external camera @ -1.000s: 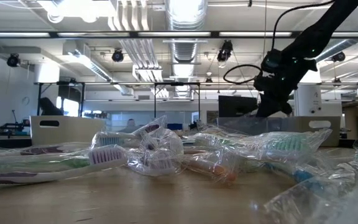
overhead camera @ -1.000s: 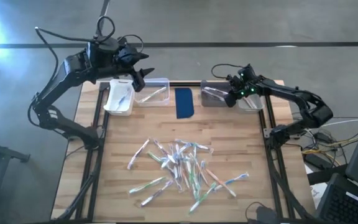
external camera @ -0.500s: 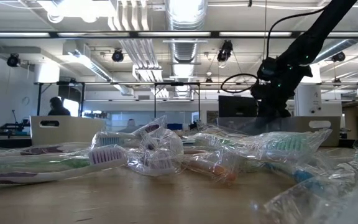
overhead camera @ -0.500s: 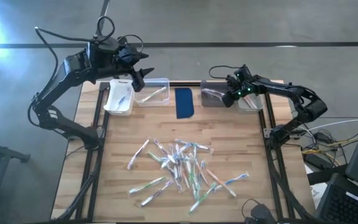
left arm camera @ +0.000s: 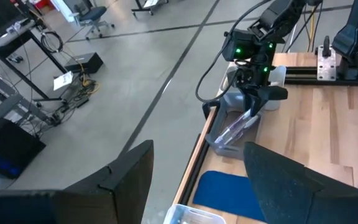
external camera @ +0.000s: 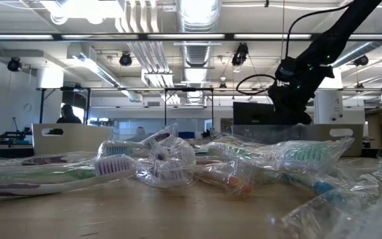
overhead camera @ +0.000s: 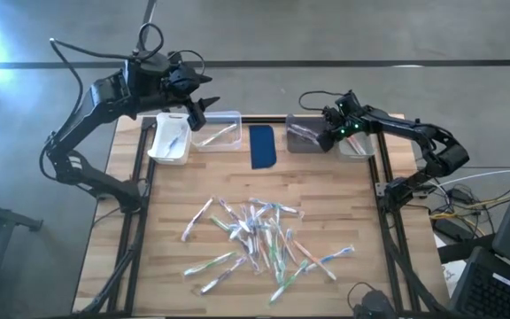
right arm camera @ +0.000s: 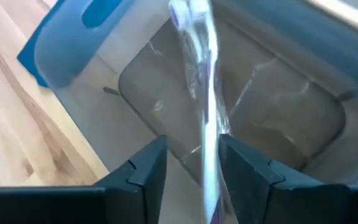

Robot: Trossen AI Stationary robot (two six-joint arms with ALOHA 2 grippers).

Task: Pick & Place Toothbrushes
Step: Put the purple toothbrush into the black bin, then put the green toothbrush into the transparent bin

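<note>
Right gripper (overhead camera: pixel 328 136) hangs over the grey bin (overhead camera: pixel 301 142), letting go of a wrapped toothbrush (right arm camera: pixel 205 118). Left gripper (overhead camera: pixel 197 108), fingers spread wide, waits well apart from that bin.

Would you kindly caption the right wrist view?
Right gripper releasing a wrapped toothbrush above the grey bin.

The right tool (overhead camera: pixel 328 136) has edged back over the grey bin (overhead camera: pixel 303 139).
</note>
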